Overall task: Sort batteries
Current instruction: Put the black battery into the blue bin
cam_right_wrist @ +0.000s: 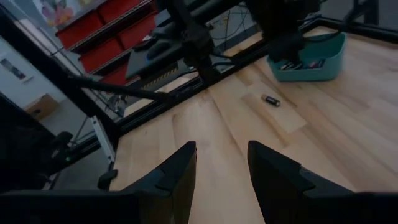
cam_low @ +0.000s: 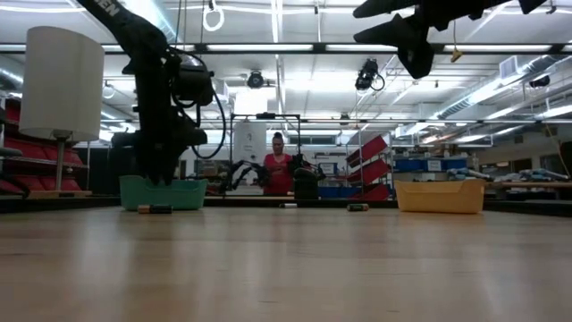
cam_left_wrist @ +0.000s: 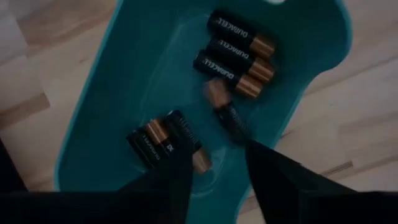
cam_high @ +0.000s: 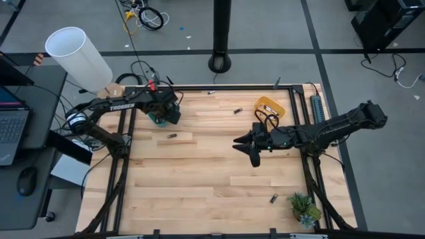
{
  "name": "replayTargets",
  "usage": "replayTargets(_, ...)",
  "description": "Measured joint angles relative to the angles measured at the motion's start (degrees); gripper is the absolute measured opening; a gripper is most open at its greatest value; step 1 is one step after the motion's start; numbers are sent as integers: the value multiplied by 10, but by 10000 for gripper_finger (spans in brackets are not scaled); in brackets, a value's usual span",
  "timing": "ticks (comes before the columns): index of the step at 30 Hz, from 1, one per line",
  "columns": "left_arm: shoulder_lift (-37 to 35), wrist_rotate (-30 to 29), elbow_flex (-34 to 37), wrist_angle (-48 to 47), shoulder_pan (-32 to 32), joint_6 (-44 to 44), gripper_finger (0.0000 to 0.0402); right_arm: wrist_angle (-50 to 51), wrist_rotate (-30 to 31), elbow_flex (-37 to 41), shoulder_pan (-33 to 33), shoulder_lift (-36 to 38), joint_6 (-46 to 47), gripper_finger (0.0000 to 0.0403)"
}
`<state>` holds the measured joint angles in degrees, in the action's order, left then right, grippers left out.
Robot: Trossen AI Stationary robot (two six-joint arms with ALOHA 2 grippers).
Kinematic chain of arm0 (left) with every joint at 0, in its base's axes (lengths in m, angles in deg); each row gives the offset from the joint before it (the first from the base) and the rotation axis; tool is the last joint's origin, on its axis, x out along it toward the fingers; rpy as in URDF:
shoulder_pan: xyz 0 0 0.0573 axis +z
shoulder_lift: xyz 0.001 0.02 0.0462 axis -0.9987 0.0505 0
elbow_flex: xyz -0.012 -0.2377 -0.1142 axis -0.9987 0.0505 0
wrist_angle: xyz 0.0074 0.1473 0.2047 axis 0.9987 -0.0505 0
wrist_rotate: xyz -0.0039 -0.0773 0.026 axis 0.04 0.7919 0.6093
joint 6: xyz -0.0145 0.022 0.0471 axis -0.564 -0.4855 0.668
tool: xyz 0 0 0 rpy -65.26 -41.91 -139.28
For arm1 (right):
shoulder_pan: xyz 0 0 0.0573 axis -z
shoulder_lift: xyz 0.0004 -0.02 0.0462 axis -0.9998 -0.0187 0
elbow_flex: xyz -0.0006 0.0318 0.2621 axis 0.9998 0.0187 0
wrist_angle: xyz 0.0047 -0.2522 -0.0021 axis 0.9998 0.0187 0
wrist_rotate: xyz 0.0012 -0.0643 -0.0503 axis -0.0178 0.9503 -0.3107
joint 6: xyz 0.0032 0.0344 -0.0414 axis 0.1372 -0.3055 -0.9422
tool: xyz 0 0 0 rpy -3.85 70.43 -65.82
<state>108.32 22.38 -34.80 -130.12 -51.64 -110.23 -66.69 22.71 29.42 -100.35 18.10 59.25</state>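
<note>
My left gripper (cam_left_wrist: 217,180) hangs open over the teal bin (cam_left_wrist: 112,106), fingers pointing down into it. Several dark, copper-tipped batteries lie on the bin's floor. One of them (cam_left_wrist: 227,115) is blurred and lies just beyond my fingertips, apart from them. In the high view this gripper (cam_high: 165,111) is at the table's far left. My right gripper (cam_high: 249,143) is open with nothing between its fingers, raised over the table's right middle, near the orange bin (cam_high: 269,107). Loose batteries lie on the wood: one near the teal bin (cam_high: 172,136), one (cam_high: 237,111) left of the orange bin, one (cam_high: 273,198) at the near right.
A small potted plant (cam_high: 304,209) stands at the near right corner. A white lamp shade (cam_high: 76,56) rises beyond the far left corner. Black frame rails (cam_high: 126,166) run along the table's sides. A person in red (cam_low: 277,165) stands in the room behind.
</note>
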Motion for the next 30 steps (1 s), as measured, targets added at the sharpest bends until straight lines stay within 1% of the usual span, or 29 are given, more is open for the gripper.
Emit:
replayTargets(2,0,0,-4,0,0,19,178,0,0,0,11,0,0,154)
replayTargets(4,0,-1,-10,0,0,39,188,0,0,0,25,0,0,154)
replayTargets(7,-9,-2,-18,7,-12,86,189,0,0,0,47,0,0,154)
replayTargets(10,-44,8,-10,64,-56,138,179,-3,0,0,70,0,0,154)
replayTargets(12,-74,27,16,114,-94,174,170,-3,-1,0,82,0,-1,154)
replayTargets(14,-106,53,55,181,-129,188,161,-3,-1,0,90,0,-1,154)
replayTargets(17,-160,84,124,258,-163,176,149,-3,-3,0,97,0,-6,154)
replayTargets(19,-204,102,168,293,-180,149,140,-3,-4,0,98,0,-8,154)
replayTargets(22,-276,95,220,352,-195,124,130,-3,-4,0,99,0,-13,154)
replayTargets(25,-325,65,258,364,-195,142,126,-1,-4,0,99,0,-21,154)
replayTargets(28,-339,60,280,382,-195,188,125,0,-4,0,99,0,-34,154)
replayTargets(30,-339,67,293,397,-195,197,125,0,-4,0,102,0,-36,154)
